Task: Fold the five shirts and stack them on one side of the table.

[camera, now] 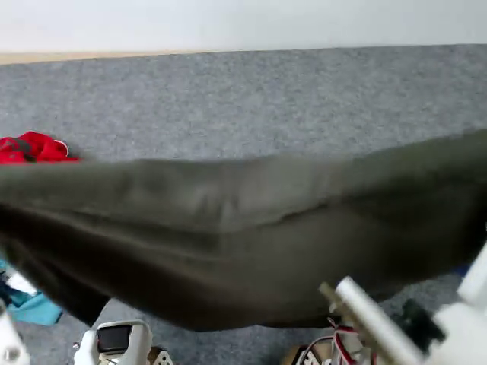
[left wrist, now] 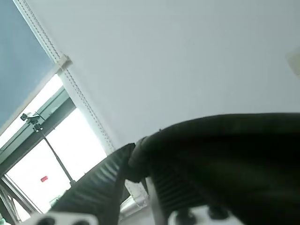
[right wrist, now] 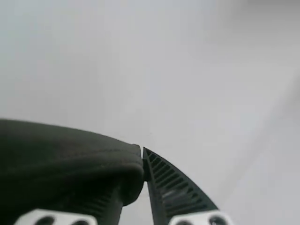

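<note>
Your dark shirt [camera: 243, 243] looks like a soft matte knit, hanging in a saggy band above the fuzzy grey table [camera: 266, 99]. Both arms are raised with wrists tipped up, left gripper [left wrist: 137, 160] and right gripper [right wrist: 139, 163] each clamped on a bunched edge.

A plain indoor workroom, most likely a lab or office fitted out for robot trials. The table [camera: 251, 91] is covered in grey felt-like cloth, with white arm parts [camera: 114, 342] and loose cables [camera: 335, 346] at its near edge, a dark shirt [camera: 243, 243] stretched above it, and a bare white wall [camera: 228, 23] behind. A large window [left wrist: 89, 140] with a roller blind [left wrist: 18, 56] and bead chain [left wrist: 84, 101] has a camera-like device on a stand in front of it.
</note>
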You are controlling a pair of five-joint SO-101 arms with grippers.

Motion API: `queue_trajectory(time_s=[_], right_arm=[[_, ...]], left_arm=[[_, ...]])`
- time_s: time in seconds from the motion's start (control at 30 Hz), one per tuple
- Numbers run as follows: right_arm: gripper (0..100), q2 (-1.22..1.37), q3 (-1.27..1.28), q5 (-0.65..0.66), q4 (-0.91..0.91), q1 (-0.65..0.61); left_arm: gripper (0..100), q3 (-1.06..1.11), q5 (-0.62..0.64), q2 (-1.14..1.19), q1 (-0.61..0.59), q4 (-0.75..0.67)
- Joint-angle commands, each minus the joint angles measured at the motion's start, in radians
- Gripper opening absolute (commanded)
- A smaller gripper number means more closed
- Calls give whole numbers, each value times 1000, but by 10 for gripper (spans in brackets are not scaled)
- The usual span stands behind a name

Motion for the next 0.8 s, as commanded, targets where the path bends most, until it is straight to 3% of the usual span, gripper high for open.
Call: queue_trajectory(time_s=[0.0, 0.2, 0.5, 0.77], right_arm=[[11, 5, -8, 12, -16, 16], [11, 4, 84, 9, -13, 12], [11, 10, 353, 12, -15, 4], [11, 10, 717, 80, -24, -170]], left_arm=[[5, 4, -44, -5, -6, 54], [5, 31, -51, 2, -6, 109], [5, 337, -51, 2, -6, 92], [5, 863, -51, 2, -2, -201]])
